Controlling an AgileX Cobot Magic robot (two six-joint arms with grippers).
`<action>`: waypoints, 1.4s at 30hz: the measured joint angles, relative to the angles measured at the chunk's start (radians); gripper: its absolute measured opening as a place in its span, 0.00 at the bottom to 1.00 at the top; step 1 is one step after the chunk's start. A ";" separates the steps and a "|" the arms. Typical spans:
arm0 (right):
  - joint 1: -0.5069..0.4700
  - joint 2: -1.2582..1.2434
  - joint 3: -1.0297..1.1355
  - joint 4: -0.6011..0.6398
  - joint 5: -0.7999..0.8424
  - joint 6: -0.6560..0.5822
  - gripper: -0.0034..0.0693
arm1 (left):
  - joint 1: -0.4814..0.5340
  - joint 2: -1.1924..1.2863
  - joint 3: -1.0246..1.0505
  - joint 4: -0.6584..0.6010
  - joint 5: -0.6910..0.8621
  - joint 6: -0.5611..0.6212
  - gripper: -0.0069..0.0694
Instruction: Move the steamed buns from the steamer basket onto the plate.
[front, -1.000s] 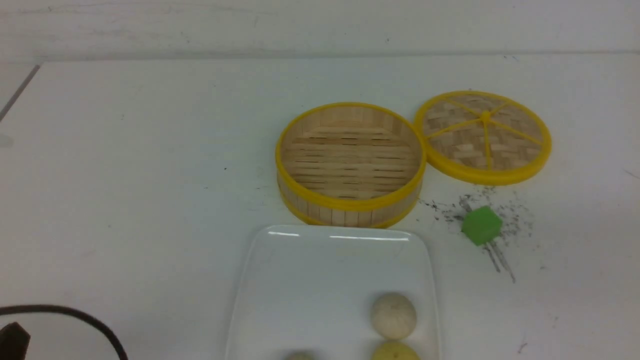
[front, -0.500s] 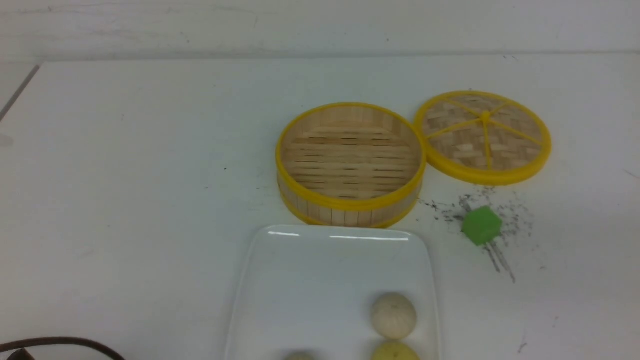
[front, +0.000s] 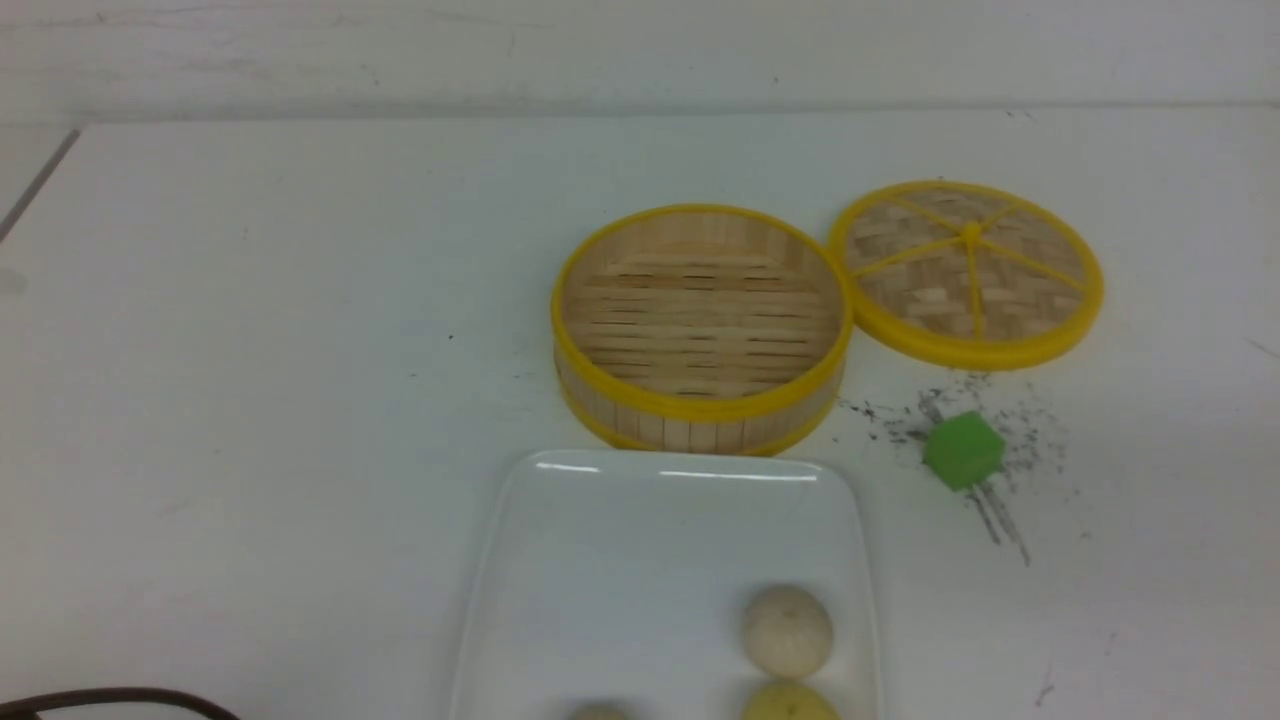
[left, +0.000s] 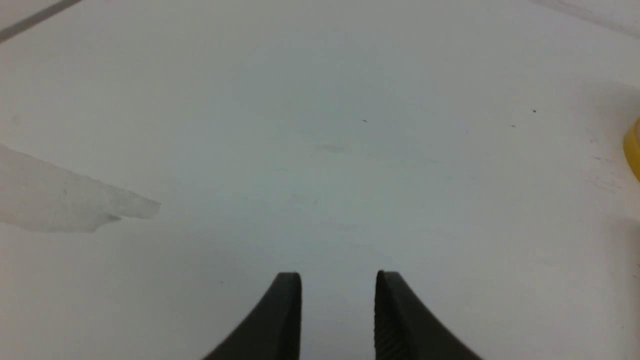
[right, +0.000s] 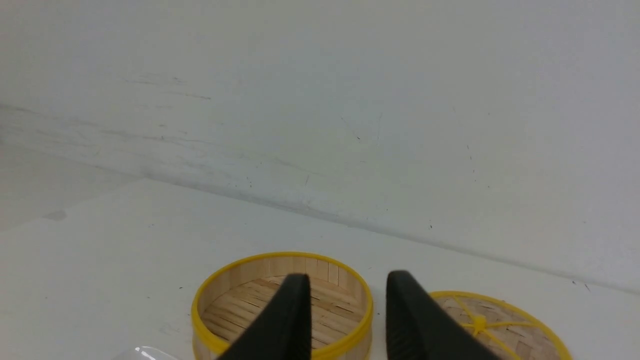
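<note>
you had the 3 steamed buns (front: 787, 630) at the near end of the plate (front: 620, 560), which sat just in front of the steamer basket (front: 700, 408). left gripper (left: 338, 280) & right gripper (right: 348, 280): jaws were a bit apart.

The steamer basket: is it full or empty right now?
Empty. The steamer basket shows only its bare slatted floor, the lid lies beside it, and the steamed buns sit on the plate.
</note>
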 joint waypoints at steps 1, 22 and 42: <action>0.000 0.000 0.000 0.000 -0.001 0.000 0.38 | 0.000 0.000 0.000 0.001 0.001 0.000 0.41; 0.000 0.000 0.000 0.000 -0.001 0.000 0.38 | 0.000 0.000 0.000 0.028 0.004 0.000 0.41; 0.000 0.000 0.000 0.000 -0.001 0.000 0.38 | 0.000 0.000 -0.001 0.032 0.007 0.000 0.41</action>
